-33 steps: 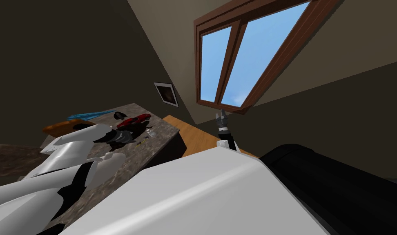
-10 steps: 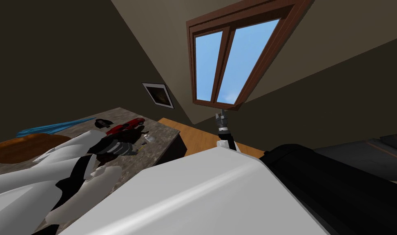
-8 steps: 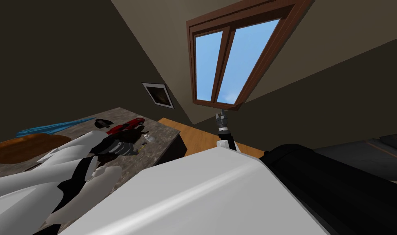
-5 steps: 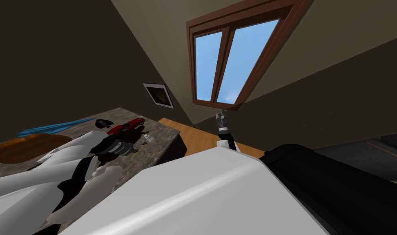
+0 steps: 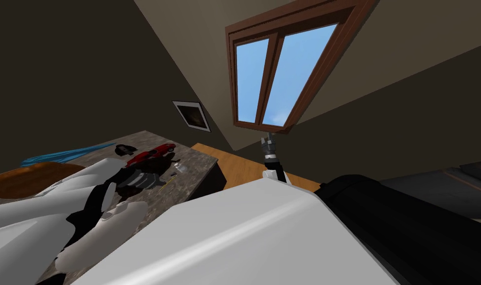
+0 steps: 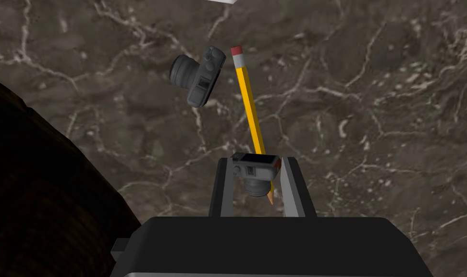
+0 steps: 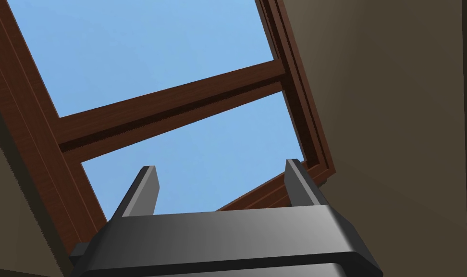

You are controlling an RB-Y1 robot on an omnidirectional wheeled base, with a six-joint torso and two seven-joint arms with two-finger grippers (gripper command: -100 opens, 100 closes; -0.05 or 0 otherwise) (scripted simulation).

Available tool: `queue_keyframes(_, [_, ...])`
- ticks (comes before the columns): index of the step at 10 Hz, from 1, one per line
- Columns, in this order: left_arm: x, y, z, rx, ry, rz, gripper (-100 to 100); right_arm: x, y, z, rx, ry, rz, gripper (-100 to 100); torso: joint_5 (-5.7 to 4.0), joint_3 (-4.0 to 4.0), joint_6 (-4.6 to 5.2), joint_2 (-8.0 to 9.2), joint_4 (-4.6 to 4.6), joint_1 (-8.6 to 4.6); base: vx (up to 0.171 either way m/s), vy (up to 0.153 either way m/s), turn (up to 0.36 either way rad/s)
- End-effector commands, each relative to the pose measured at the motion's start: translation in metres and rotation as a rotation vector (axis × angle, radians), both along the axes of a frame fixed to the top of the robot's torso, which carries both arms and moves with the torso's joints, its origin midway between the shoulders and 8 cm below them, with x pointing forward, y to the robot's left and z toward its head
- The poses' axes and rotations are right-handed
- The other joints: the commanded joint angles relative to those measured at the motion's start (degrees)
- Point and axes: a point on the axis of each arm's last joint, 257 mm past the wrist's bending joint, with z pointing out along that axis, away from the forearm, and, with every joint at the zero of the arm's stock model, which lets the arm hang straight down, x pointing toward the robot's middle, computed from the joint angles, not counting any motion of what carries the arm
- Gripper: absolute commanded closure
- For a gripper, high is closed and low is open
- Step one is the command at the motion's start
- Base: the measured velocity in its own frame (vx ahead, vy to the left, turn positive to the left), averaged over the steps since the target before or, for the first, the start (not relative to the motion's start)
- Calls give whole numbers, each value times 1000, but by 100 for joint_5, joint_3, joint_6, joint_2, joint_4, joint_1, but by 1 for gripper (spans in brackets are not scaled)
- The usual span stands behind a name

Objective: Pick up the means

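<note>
Since the earliest frame the head camera had swung, and the left forearm had shifted slightly over the dark marbled worktop [image 6: 372, 120]. Left gripper [image 6: 255, 161]: jaws clamped on the sides of a small grey camera [image 6: 256, 185], perhaps lifted clear of the surface. Beyond it lay a yellow pencil [image 6: 249, 101] and, just beside that, a second grey camera [image 6: 199, 77]. Right gripper [image 7: 220, 165]: held upright, off to the worktop's side, jaws apart.

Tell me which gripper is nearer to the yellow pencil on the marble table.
Left. The left gripper sits right at the sharpened end of the pencil, shut on a small grey camera. The right gripper, open, is held up beyond the edge of the table.
</note>
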Motion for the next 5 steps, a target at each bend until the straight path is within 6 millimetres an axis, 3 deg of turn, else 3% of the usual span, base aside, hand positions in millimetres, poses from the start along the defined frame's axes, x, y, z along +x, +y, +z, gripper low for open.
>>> queue_keyframes(1, [-12,-5,-2,-40,27,41,100,0,0,0,0,0,0,0,0,0,0,0,0,0,0,0,0])
queue_keyframes(2, [0,1,3,5,-3,-7,100,0,0,0,0,0,0,0,4,1,-3,3,-1,5,-4,-3,17])
queue_keyframes(5, [3,1,5,8,-9,-13,100,0,0,0,0,0,0,0,2,-2,4,-4,-1,6,0,0,0])
